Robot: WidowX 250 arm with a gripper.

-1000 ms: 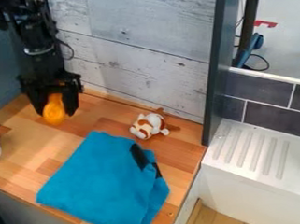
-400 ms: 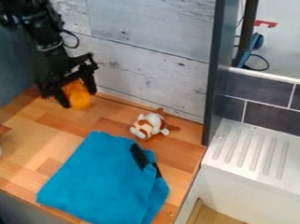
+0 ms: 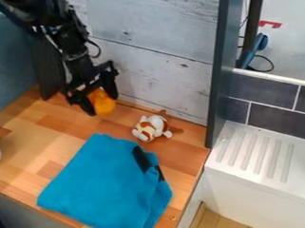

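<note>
Holding an orange object [image 3: 104, 103] clamped between the two fingers of the gripper [image 3: 102, 105], at the back of the bench [image 3: 29, 145], left of a plush toy [image 3: 150, 128] and beyond a blue cloth [image 3: 101, 182].

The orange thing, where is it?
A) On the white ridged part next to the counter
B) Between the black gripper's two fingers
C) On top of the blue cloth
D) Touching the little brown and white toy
B, because the orange thing shows between the fingers of the black gripper, with one finger on each side of it.
</note>
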